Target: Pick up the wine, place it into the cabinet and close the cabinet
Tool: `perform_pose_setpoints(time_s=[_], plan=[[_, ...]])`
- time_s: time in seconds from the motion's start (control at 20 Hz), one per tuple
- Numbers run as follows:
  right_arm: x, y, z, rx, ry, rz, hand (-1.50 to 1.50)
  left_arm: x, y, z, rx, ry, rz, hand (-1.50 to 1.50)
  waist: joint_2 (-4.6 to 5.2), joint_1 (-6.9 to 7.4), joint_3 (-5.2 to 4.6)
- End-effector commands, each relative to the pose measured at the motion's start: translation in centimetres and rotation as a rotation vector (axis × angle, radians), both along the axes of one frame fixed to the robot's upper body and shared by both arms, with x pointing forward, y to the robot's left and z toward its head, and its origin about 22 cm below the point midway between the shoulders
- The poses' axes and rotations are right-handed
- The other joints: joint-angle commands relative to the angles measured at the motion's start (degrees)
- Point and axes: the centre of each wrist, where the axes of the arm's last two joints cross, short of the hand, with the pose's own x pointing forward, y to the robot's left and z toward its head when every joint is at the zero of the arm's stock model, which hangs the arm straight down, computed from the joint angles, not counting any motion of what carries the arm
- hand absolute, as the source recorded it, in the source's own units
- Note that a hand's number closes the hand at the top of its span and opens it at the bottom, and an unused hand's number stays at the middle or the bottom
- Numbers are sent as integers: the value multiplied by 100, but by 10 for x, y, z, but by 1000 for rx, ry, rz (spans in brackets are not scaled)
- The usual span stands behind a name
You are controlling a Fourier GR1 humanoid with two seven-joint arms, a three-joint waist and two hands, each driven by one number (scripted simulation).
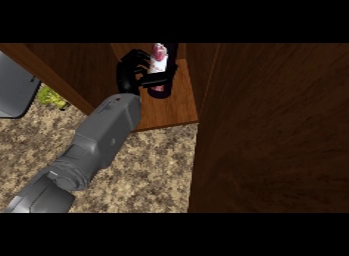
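Nearest, a grey forearm (96, 145) rises from the lower left edge over the speckled desk (155, 170). Beside it, the open cabinet door (280, 135) fills the right side. Farther in, the left hand (133, 70) reaches into the cabinet (81, 65), its fingers (161, 79) curled round the wine (160, 56), which stands upright over the wooden shelf (173, 107). At the far left, a grey appliance (7, 85) sits with something yellow-green (51, 97) beside it.

One wine bottle (159, 62), one hand (133, 67), one cabinet (169, 107), one open door (280, 130).
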Motion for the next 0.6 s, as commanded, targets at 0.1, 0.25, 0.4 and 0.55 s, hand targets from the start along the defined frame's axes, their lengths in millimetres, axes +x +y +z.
perform_pose_setpoints(time_s=[0.1,0.25,0.4,0.55], plan=[[-2,0,3,3,-13,19,-150,2,18,0,238,-14,55,150,23,-18,0],[-8,-1,2,10,-25,17,-150,0,34,-9,280,-9,96,150,39,-61,-3],[-6,4,3,9,-23,25,-150,-1,40,-11,338,11,155,150,68,-76,-15],[-10,0,3,-1,-31,47,-150,-1,55,-12,349,36,167,150,93,-145,-9]])
